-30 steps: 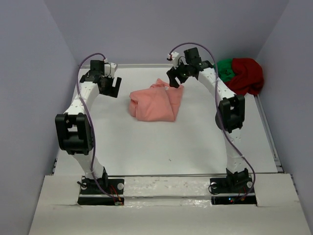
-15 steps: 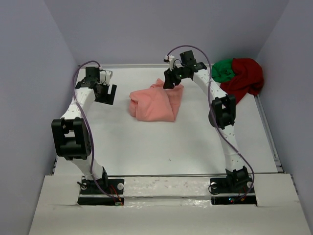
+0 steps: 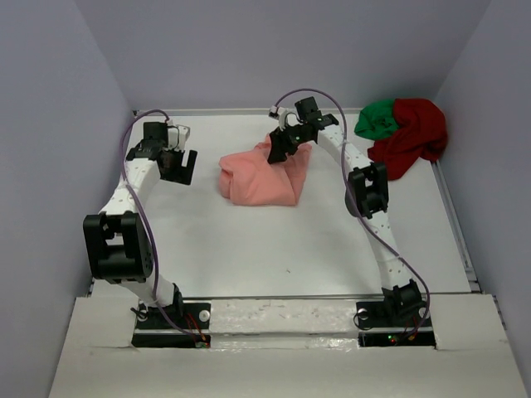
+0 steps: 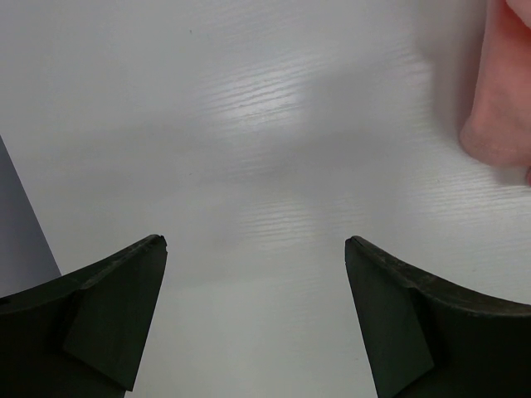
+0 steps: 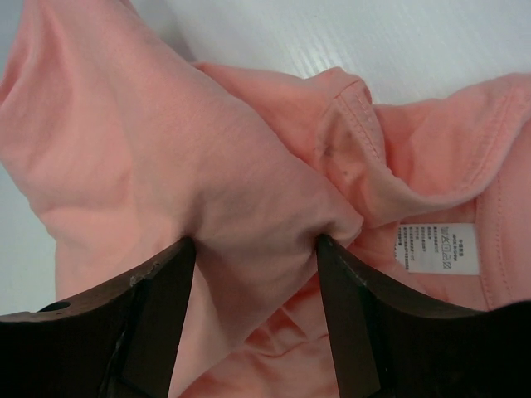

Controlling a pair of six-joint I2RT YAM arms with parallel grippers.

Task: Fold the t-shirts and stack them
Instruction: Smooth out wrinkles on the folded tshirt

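Observation:
The salmon-pink t-shirt (image 3: 257, 178) lies crumpled at the far middle of the table. My right gripper (image 3: 278, 148) is over its far edge. In the right wrist view the gripper (image 5: 255, 249) is open, its jaws astride a raised fold of the pink shirt (image 5: 166, 149) that touches both of them. The white neck tag (image 5: 437, 247) shows just to the right. My left gripper (image 3: 177, 166) is open and empty over bare table left of the shirt. The shirt's edge (image 4: 502, 99) shows at the upper right of the left wrist view, beyond the left gripper (image 4: 255, 249).
The dark red t-shirt (image 3: 415, 128) and the green t-shirt (image 3: 377, 118) lie heaped together in the far right corner. Grey walls close in the white table (image 3: 274, 240) on three sides.
My right gripper has moved left and down from the shirt's far right corner onto its far edge. My left gripper has shifted slightly nearer and lower.

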